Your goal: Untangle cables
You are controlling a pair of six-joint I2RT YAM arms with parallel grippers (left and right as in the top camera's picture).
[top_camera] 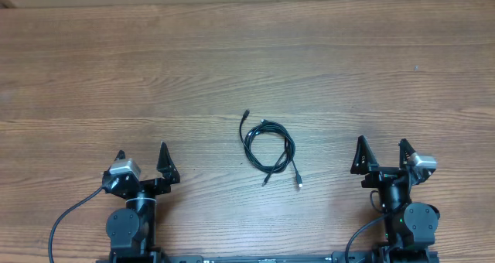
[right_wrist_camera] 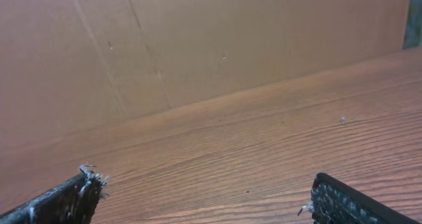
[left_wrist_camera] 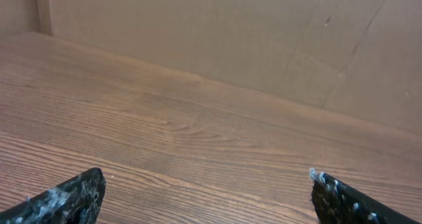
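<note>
Overhead, the coiled black cables (top_camera: 269, 148) lie mid-width on the table (top_camera: 155, 62), toward its near edge, between the left gripper (top_camera: 141, 149) and right gripper (top_camera: 380, 141), both wide open and empty; pinching several overlapped loops together would likely tighten the tangle.

Cables (top_camera: 290, 148) on the table (top_camera: 232, 54), between left tool (top_camera: 141, 149) and right tool (top_camera: 381, 141), well apart from both

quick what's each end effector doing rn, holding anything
Left end effector: open, holding nothing.
Right end effector: open, holding nothing.
</note>
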